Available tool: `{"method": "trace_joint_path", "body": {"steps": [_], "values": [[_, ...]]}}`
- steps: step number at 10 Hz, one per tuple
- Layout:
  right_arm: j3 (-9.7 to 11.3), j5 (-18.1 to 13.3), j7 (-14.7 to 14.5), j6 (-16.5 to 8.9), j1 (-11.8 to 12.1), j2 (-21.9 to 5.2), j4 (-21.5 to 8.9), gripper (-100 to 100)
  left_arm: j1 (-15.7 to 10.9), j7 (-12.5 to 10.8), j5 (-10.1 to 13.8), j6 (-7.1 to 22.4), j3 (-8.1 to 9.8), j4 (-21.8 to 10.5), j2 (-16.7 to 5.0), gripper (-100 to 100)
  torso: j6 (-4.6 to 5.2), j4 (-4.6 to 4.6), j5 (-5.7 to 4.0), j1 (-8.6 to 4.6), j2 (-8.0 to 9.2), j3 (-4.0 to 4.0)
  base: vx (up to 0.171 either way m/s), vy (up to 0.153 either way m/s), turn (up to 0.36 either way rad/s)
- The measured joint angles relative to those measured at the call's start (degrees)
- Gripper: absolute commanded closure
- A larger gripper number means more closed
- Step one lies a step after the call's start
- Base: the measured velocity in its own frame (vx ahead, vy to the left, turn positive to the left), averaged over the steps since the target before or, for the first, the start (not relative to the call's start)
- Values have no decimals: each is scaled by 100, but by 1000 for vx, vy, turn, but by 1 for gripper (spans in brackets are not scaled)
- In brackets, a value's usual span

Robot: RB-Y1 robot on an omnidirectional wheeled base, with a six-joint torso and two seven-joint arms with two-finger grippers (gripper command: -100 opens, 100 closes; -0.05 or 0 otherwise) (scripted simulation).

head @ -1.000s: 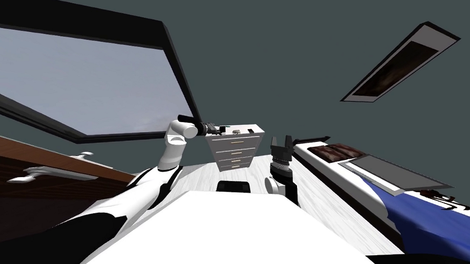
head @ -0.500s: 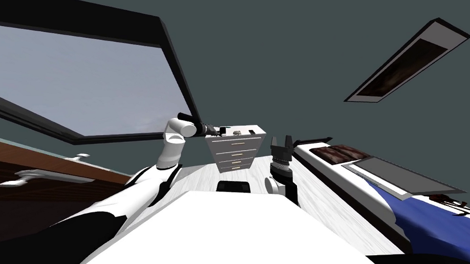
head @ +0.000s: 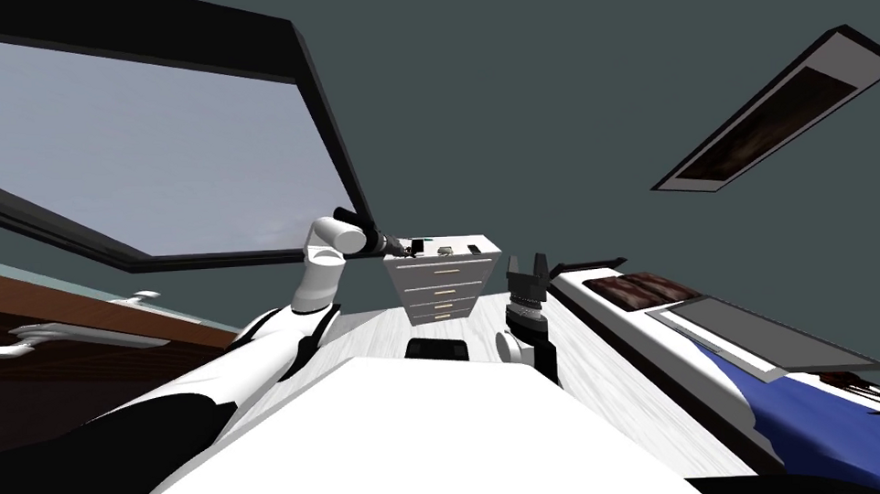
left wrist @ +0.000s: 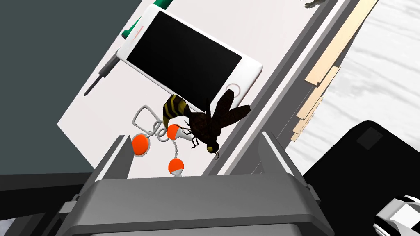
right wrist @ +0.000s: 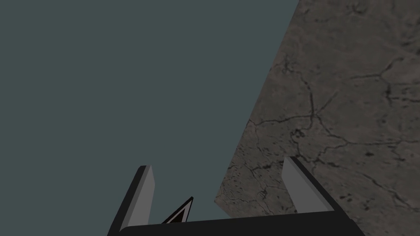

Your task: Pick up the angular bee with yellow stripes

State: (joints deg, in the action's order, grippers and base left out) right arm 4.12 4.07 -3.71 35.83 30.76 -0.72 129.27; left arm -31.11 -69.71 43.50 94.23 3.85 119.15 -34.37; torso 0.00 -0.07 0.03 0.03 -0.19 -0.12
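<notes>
Bee [left wrist: 201, 123]: just ahead of left gripper [left wrist: 195, 138], in line between its spread fingers [left wrist: 119, 157].
Axis: head toward gripper, striped tail toward phone [left wrist: 184, 61].
Right gripper [right wrist: 217, 168]: spread, empty, farther.

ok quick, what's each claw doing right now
Left claw: open, holding nothing, aimed at the bee.
Right claw: open, holding nothing.

White drawer-chest top [left wrist: 262, 24] bearing phone [left wrist: 184, 57], yellow-striped bee [left wrist: 203, 123], orange-bobbed keyring [left wrist: 172, 132], green-handled screwdriver [left wrist: 107, 67].
</notes>
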Motion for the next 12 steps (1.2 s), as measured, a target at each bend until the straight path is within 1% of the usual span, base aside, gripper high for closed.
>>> {"method": "trace_joint_path", "body": {"steps": [5, 8, 12], "values": [[0, 0, 0, 0, 0, 0, 0, 0, -115, -328, 283, 749, 21, 3, -122, -100, 0, 1, -1, -4, 2, 1, 48, 4, 2], [0, 0, 0, 0, 0, 0, 0, 0, -194, -478, 394, 1130, 10, -37, -163, -100, 0, 1, -2, -7, 6, 3, 40, -6, -3], [0, 0, 0, 0, 0, 0, 0, 0, -191, -686, 589, 1759, -11, -77, -215, -100, 1, -3, -3, -12, -11, -6, 76, -17, -16]]}}
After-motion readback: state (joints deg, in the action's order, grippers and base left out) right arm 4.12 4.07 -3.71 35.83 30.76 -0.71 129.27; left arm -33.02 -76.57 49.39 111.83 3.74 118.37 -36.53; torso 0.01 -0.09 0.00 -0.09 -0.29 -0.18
